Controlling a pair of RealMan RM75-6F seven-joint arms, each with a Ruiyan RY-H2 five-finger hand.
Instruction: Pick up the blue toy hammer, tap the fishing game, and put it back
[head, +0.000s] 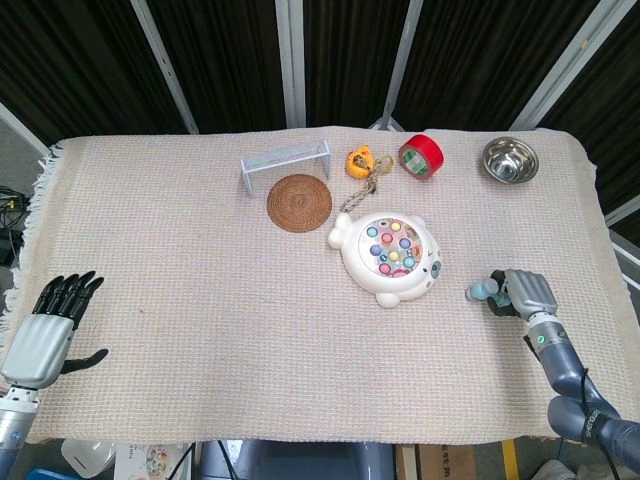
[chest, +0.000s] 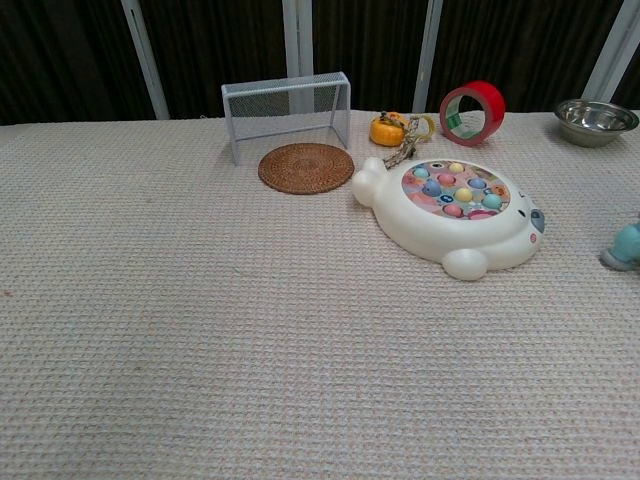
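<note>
The blue toy hammer (head: 482, 292) lies on the counter (head: 200, 300) to the right of the fishing game (head: 388, 256), apart from it, its head pointing toward the game; the right hand (head: 527, 292) sits over the handle end, fingers curled down around it, though from the head view I cannot tell whether they truly grip it or only rest on it; in the chest view only the hammer's head shows at the right edge. The left hand (head: 45, 335) is far to the left of the game, at the counter's near edge, fingers apart and holding nothing.

What could go wrong, as I judge it: the grasp looks to sit at the very end of the handle, so the hammer could pivot or slip out on the lift; a swing toward the game that comes in low could shove the game sideways into the keychain (head: 362, 165) just behind it rather than tap it; a hard tap might scatter the small fish pieces; on the return, a loose release could let the hammer roll off its spot.

Counted: one hammer; one fishing game; one woven coaster (head: 298, 202) left behind the game; one small wire goal (head: 285, 164) behind the coaster; one orange keychain; one red tape roll (head: 420, 155); one steel bowl (head: 510, 160) far right behind the game; two hands.
</note>
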